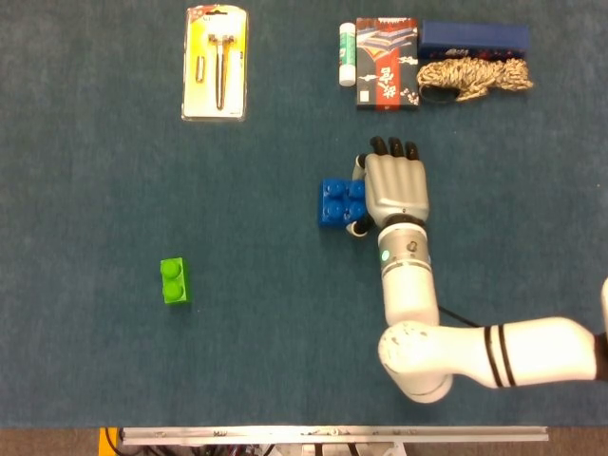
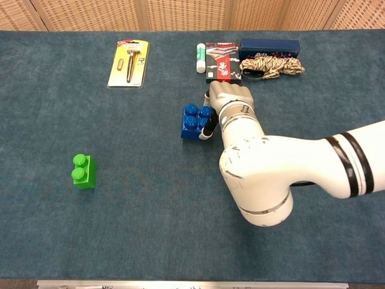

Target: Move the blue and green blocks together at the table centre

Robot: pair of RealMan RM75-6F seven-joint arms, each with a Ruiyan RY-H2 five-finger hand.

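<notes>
The blue block (image 1: 334, 202) (image 2: 192, 122) sits studs-up near the table's middle. My right hand (image 1: 396, 187) (image 2: 227, 96) lies palm-down against its right side and grips it, with the thumb at the block's near corner and fingers at its far corner. Part of the block's right edge is hidden under the hand. The green block (image 1: 175, 281) (image 2: 83, 171) stands alone, far off to the left and nearer the front edge. My left hand shows in neither view.
Along the back edge lie a yellow razor pack (image 1: 216, 62), a glue stick (image 1: 347, 54), a patterned card box (image 1: 387, 62), a dark blue box (image 1: 473, 38) and a coil of rope (image 1: 475, 74). The right forearm (image 1: 494, 351) crosses the table's right front.
</notes>
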